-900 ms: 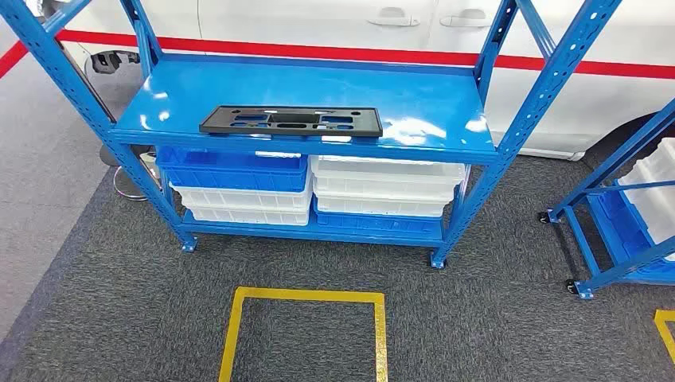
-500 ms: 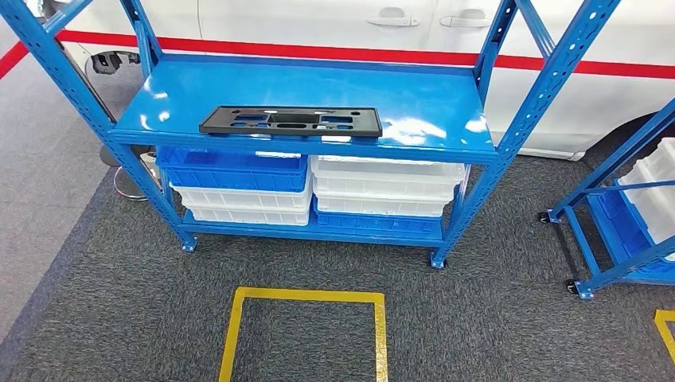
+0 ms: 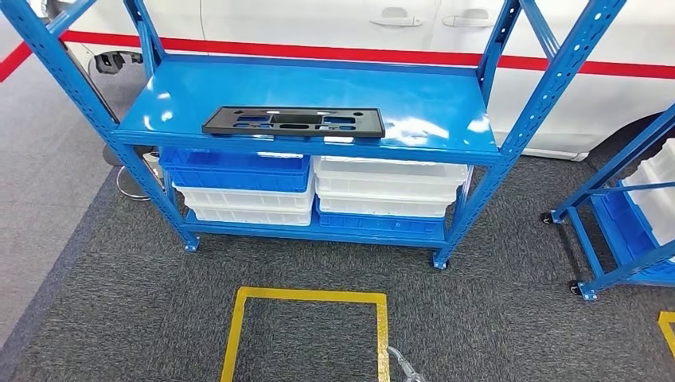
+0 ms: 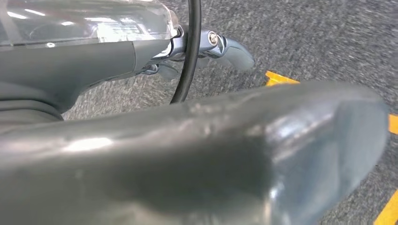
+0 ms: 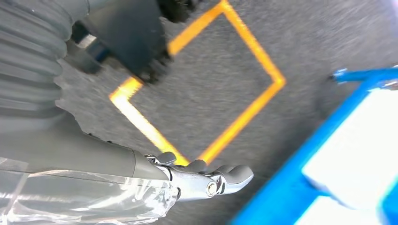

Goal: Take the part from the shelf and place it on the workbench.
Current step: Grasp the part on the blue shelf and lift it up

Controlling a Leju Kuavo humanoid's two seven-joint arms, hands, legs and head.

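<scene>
Flat black perforated plastic part [image 3: 293, 122] on glossy blue metal shelf [image 3: 430, 95], right hand [image 5: 206, 180] empty with fingers apart, left hand [image 4: 187, 154] blurred, state unclear

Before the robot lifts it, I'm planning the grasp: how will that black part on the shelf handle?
The black part looks thin, flat and full of cut-outs, so probably light and fairly stiff. It lies flat on the glossy blue shelf, so it may slide when pushed. Being long, it could tilt if gripped at one end.
</scene>
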